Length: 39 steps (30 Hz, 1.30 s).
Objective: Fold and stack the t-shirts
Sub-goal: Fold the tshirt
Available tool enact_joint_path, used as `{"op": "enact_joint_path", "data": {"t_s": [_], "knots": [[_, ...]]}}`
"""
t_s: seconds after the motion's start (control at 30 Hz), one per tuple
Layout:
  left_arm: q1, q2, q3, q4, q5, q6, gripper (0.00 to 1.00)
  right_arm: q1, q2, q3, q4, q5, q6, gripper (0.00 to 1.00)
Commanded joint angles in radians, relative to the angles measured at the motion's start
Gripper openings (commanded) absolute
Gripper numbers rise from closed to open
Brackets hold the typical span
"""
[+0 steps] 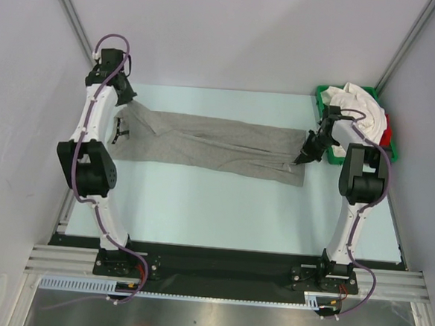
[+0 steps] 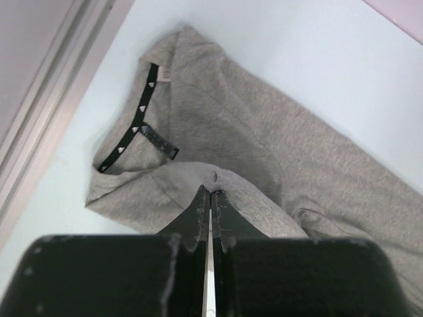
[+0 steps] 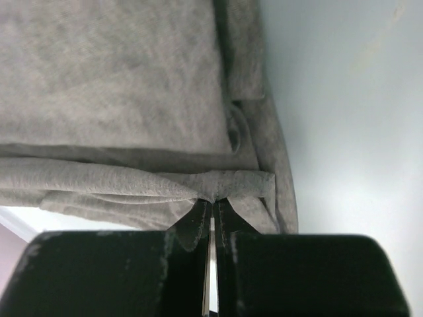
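Observation:
A heather grey t-shirt (image 1: 211, 142) lies stretched across the table between both arms. My left gripper (image 1: 127, 103) is shut on its neck end; the left wrist view shows the jaws (image 2: 211, 193) pinching a fold of grey cloth (image 2: 264, 145) beside the dark neck label (image 2: 140, 117). My right gripper (image 1: 304, 156) is shut on the hem end; the right wrist view shows the jaws (image 3: 213, 201) pinching the bunched hem (image 3: 132, 99). White t-shirts (image 1: 358, 104) and a red one (image 1: 387, 136) are heaped at the far right.
A green plastic tray (image 1: 323, 97) holds the white and red shirts at the back right corner. Grey walls close in the table on the left, back and right. A black rail (image 1: 210, 263) runs along the near edge by the arm bases.

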Motion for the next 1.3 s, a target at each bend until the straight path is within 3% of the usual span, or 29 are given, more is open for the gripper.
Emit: {"op": "enact_joint_path", "data": {"t_s": [0.0,0.57,0.67,0.77,0.8,0.83,0.93,1.0,1.13,1.27], "knots": [[-0.004,0.032,0.067,0.014,0.054,-0.008,0.00,-0.010,0.036,0.050,-0.003,-0.010,0.007,0.00],[-0.020,0.198,0.219,0.023,0.100,0.012,0.00,-0.018,0.075,0.090,-0.015,0.004,0.002,0.02],[-0.020,0.216,0.219,0.023,0.102,0.001,0.00,-0.018,0.072,0.096,-0.025,0.018,-0.002,0.14],[-0.019,0.212,0.205,0.010,0.066,0.021,0.19,-0.021,0.067,0.108,-0.054,0.053,-0.010,0.26],[-0.017,0.204,0.202,0.004,0.043,0.045,0.38,-0.024,0.064,0.114,-0.067,0.065,-0.013,0.33],[-0.014,0.190,0.195,0.004,0.030,0.059,0.44,-0.027,0.058,0.118,-0.086,0.083,-0.018,0.36],[0.010,0.097,0.108,0.022,-0.027,0.098,0.55,-0.042,0.003,0.102,-0.109,0.093,-0.025,0.46],[0.041,-0.001,-0.029,0.042,-0.013,0.084,0.66,-0.047,-0.060,0.052,-0.095,0.088,-0.028,0.54],[0.165,-0.178,-0.389,0.141,0.116,0.049,0.67,-0.050,-0.145,-0.077,-0.038,-0.007,-0.041,0.61],[0.262,-0.290,-0.596,0.172,0.249,0.018,0.67,-0.053,-0.198,-0.198,0.018,-0.053,-0.036,0.63]]}}
